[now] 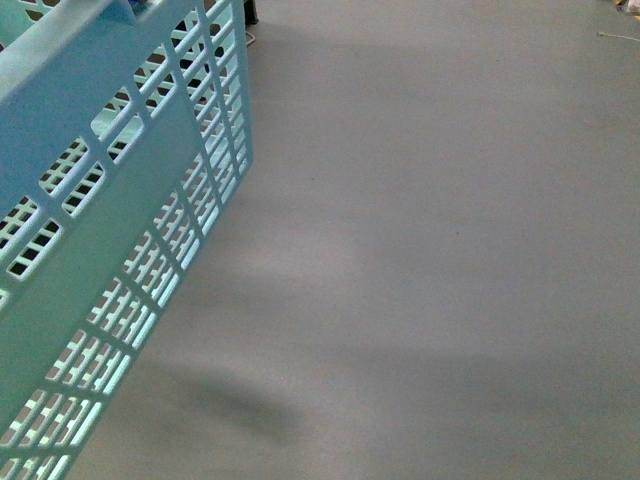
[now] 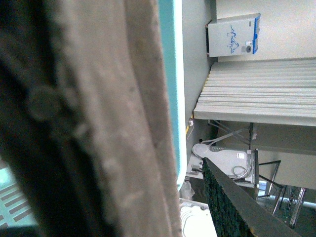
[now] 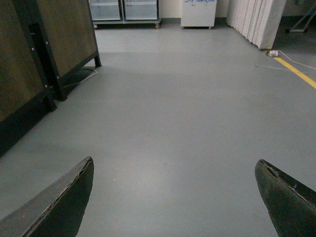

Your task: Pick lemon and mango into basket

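The light teal basket [image 1: 100, 220] hangs tilted at the left of the front view, its slotted side facing me and lifted off the grey floor. In the left wrist view a brown basket handle [image 2: 108, 123] fills the picture, with the teal rim [image 2: 170, 74] behind it; my left gripper [image 2: 197, 197] is shut on that handle, one dark finger [image 2: 232, 207] showing. My right gripper [image 3: 175, 197] is open over bare floor, nothing between its fingertips [image 3: 59, 207]. Lemon and mango are out of view.
Grey floor [image 1: 430, 250] spreads to the right of the basket. The right wrist view shows a wooden panel on a black frame [image 3: 44, 54], a white cabinet [image 3: 197, 12], a folded white screen [image 3: 259, 19] and a yellow floor line [image 3: 296, 71].
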